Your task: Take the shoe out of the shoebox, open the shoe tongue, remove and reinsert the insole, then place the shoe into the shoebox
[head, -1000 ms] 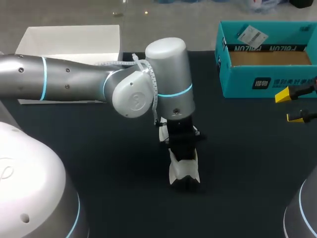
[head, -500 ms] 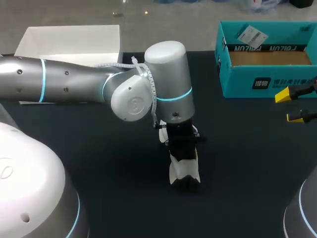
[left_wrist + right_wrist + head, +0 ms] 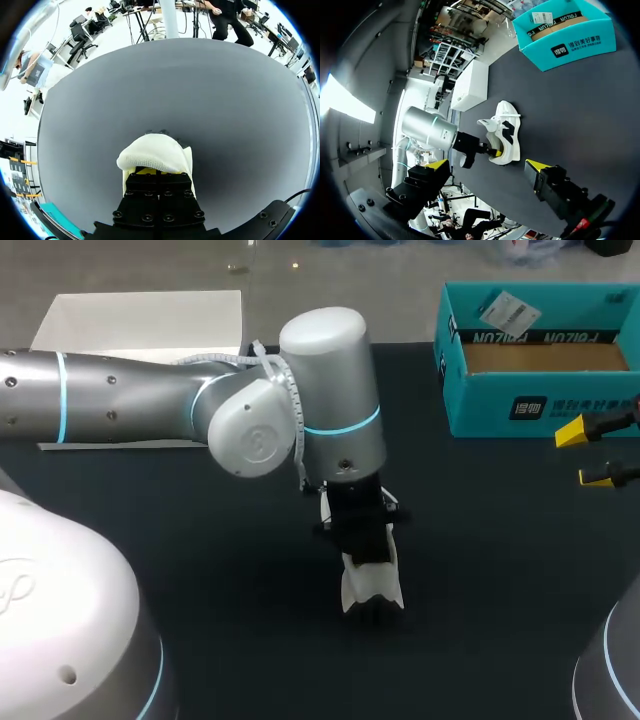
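A white shoe (image 3: pixel 373 586) with black side marks (image 3: pixel 506 135) stands on the dark table's middle, its tongue (image 3: pixel 487 124) turned up. My left gripper (image 3: pixel 366 552) points down into the shoe's opening from above. In the left wrist view its yellow tips (image 3: pixel 150 171) are shut on a white mesh-textured piece (image 3: pixel 150 152) of the shoe that curls over them; I cannot tell whether it is the insole or the collar. The teal shoebox (image 3: pixel 540 390) sits open at the back right. My right gripper (image 3: pixel 588 453) hangs wide open at the right edge, holding nothing.
A white box (image 3: pixel 140 325) lies at the back left, partly behind my left arm (image 3: pixel 120 400). The dark table (image 3: pixel 500 570) stretches between the shoe and the shoebox.
My left arm's wrist has shifted a little to the left and back, still shut on the shoe. The right gripper has not moved.
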